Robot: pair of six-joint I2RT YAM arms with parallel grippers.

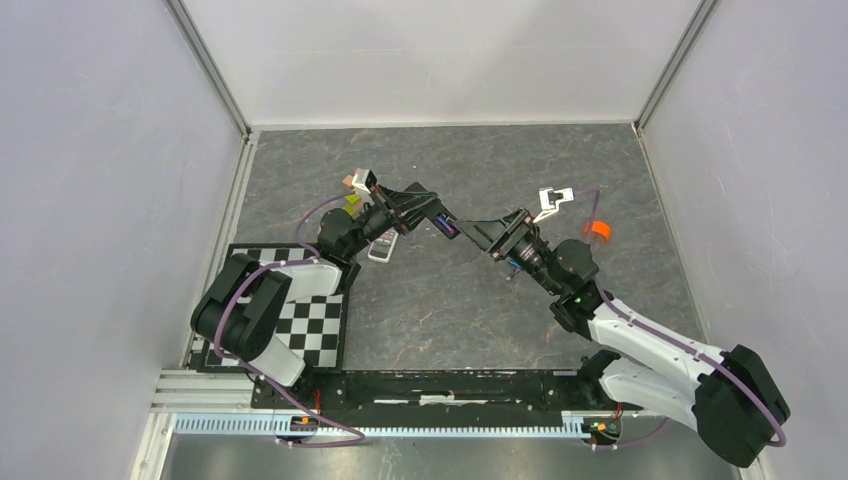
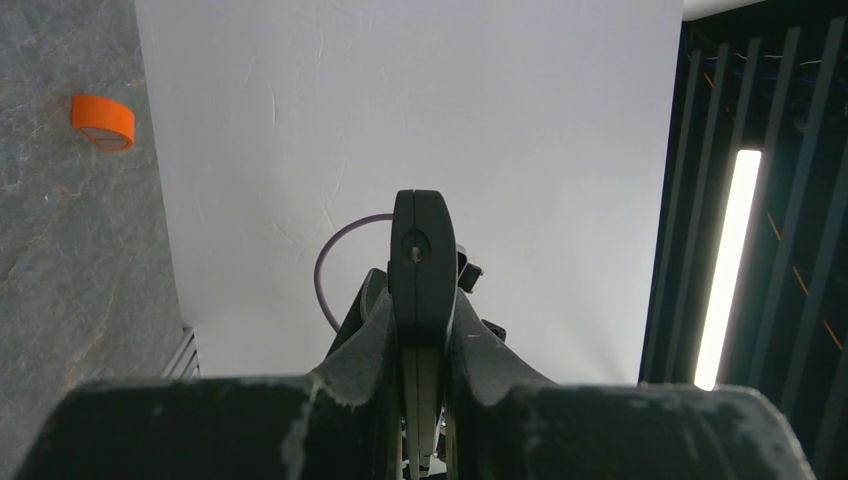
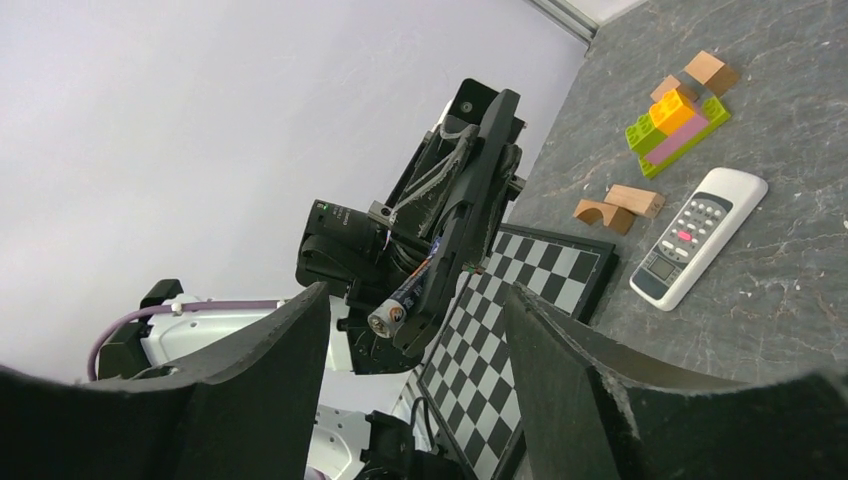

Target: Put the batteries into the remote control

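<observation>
**A:** What sits nearest the arm bases?

**B:** A black-and-white checkerboard. It lies flat on the dark marbled surface, beside the left arm's base.

**A:** And the hands?

**B:** Both are raised over the middle of the surface, facing each other. The left hand is clamped tight on a black remote control, with 1 battery, a dark-wrapped cylinder, in its open bay. The battery's metal end points toward the right hand.

**A:** Does the right hand grip it too?

**B:** Its 2 fingers stand wide apart. The battery shows in the gap between them and touches neither. I cannot tell whether its end is between the fingers or just short of them.

**A:** Where is the other remote control?

**B:** The other remote control lies flat on the surface with its grey button face up. It is just beyond the checkerboard's far corner, apart from both hands.

**A:** And beyond that?

**B:** 2 small wooden blocks lie near that remote control's far side. Past them is a stack of toy bricks in green, pink and orange, with a wooden cube at its far end. Off to the right, a roll of orange tape sits alone on the surface.
</observation>
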